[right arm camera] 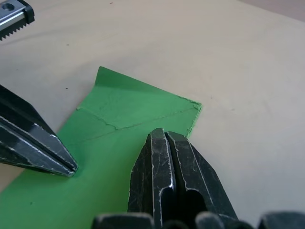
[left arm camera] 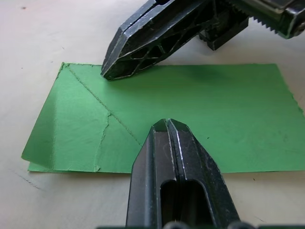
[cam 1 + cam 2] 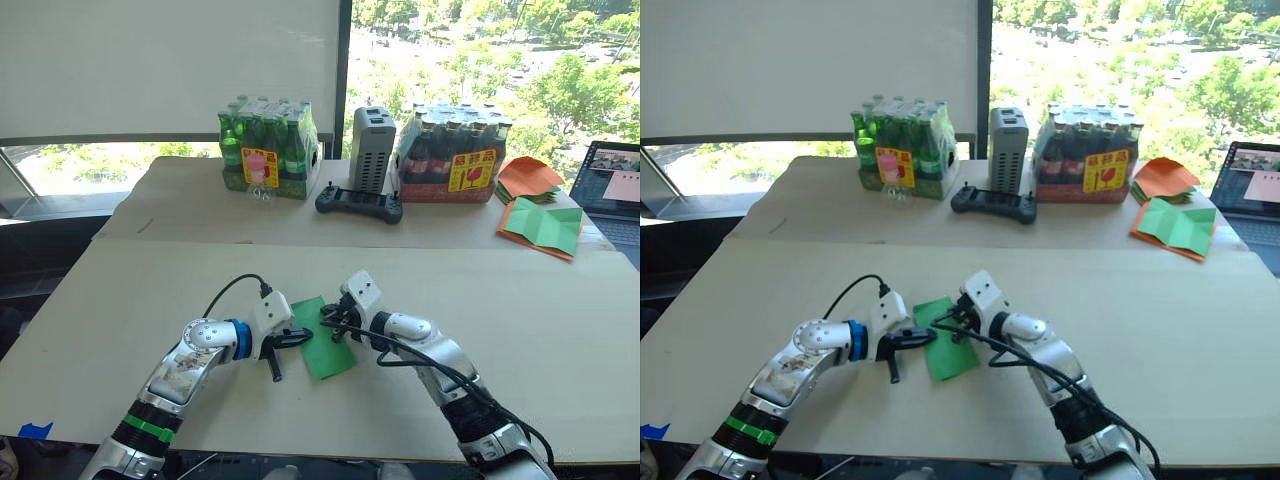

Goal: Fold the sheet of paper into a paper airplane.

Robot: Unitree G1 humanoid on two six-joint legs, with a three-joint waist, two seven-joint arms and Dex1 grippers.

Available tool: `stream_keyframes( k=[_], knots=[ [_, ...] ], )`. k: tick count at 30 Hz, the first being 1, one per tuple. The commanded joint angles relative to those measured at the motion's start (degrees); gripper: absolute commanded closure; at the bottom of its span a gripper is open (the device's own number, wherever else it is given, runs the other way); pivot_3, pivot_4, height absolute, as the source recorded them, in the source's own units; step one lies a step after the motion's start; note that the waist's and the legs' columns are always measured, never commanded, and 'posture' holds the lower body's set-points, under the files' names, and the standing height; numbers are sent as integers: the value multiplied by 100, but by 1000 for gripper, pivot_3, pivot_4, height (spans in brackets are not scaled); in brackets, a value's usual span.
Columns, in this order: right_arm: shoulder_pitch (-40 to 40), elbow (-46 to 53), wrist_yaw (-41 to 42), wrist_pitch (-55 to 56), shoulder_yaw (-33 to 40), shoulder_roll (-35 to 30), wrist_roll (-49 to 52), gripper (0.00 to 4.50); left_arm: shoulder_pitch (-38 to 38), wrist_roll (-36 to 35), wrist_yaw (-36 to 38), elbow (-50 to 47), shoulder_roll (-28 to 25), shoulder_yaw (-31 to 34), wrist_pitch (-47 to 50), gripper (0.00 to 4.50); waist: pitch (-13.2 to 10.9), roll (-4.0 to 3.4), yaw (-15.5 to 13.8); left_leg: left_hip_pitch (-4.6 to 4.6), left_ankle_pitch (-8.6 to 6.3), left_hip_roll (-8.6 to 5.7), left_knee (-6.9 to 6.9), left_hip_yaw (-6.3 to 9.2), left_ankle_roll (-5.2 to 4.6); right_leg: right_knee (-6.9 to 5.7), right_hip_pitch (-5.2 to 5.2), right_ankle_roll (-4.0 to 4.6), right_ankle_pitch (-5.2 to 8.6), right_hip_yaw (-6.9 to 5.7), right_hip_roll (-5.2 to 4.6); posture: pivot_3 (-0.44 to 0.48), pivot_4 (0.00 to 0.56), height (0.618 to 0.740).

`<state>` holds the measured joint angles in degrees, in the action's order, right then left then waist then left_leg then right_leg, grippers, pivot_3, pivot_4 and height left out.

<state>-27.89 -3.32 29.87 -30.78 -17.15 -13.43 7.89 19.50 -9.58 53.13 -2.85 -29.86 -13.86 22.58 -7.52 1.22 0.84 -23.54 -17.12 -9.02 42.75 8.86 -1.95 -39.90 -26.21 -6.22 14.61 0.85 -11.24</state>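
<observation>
Pressing down on the sheet of paper [image 3: 324, 338], which lies folded into a narrow strip on the table [image 3: 560, 330], the left gripper [image 2: 167, 125] and right gripper [image 1: 164, 133] are both seen closed, holding nothing. A crease seems under way; corner folds likely follow.

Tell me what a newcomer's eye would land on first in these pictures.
The bright green sheet of paper stands out first: it lies folded flat on the near part of the pale table. The left gripper and the right gripper, both shut, press their tips on it from opposite sides. At the far edge stand two shrink-wrapped bottle packs.
</observation>
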Motion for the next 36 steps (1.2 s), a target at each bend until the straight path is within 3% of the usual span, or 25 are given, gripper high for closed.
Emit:
stream_keyframes(
  k=[1, 20, 36],
  knots=[
    [-184, -257, -28, 115, 9, 143, -121, 4457, -71, 43, 30, -67, -33, -94, 75, 4500, 0, 0, 2, 0, 0, 0, 0, 0, 0, 0, -1, 0, 0, 0, 0, 0, 150, 675],
    [-456, -889, 32, 442, 125, 328, -297, 4457, -85, 35, 10, -111, -46, -59, 115, 4500, 0, -1, 7, -1, 0, -1, 0, 1, 1, -7, -4, 0, 0, 0, 0, 0, 150, 675],
    [461, 447, 340, -337, 62, -123, -169, 4457, -50, 61, 74, -53, -82, -67, 65, 4500, 0, -1, -4, -1, 0, -1, -1, 1, 0, -4, -3, 0, 0, 0, -1, 0, 150, 675]
  ],
)
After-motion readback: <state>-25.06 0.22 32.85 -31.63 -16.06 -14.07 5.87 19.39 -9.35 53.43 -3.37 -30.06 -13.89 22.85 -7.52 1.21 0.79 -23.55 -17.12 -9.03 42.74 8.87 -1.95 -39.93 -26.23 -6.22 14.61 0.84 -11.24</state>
